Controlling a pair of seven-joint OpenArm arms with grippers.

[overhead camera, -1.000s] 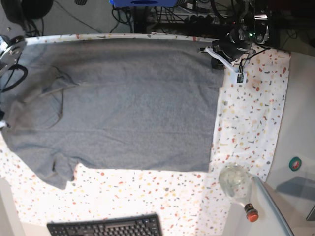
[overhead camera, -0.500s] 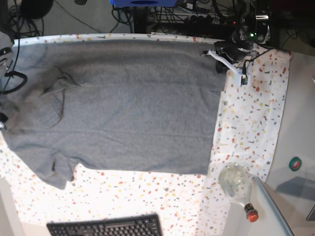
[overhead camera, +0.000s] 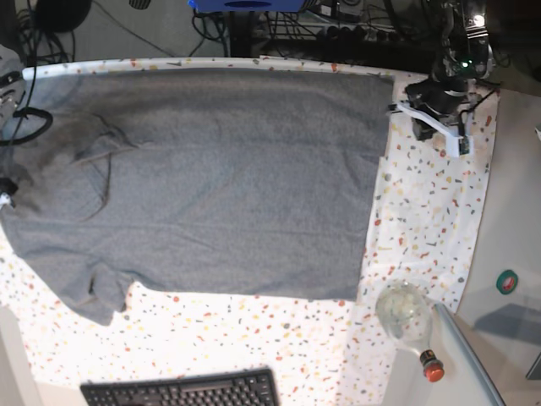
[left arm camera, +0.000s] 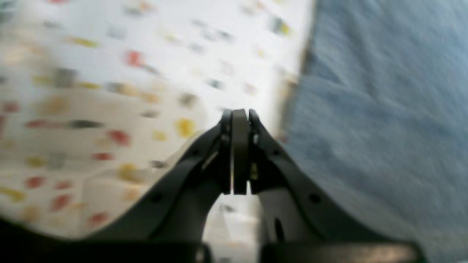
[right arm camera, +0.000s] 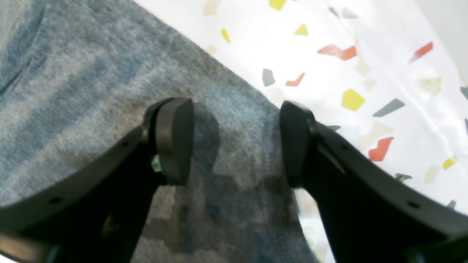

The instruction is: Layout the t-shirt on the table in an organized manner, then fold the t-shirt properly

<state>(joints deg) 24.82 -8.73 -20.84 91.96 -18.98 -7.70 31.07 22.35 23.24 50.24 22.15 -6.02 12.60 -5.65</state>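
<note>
A: Right gripper (right arm camera: 234, 142)?
B: Jaws apart over the t-shirt (overhead camera: 203, 178) edge, holding nothing.
A: Left gripper (left arm camera: 239, 120)?
B: Pressed closed, empty, above the table (left arm camera: 91, 73); shirt beside it. The only container, a glass bottle (overhead camera: 408, 320), lies well away.

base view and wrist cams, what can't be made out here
- Right pincer: beyond the base view's left edge.
- Heather-grey cotton t-shirt neck label: not visible; collar area rumpled at the left edge.
- Left wrist view: blurred, so speckled white table cloth flecks are smeared.
</note>
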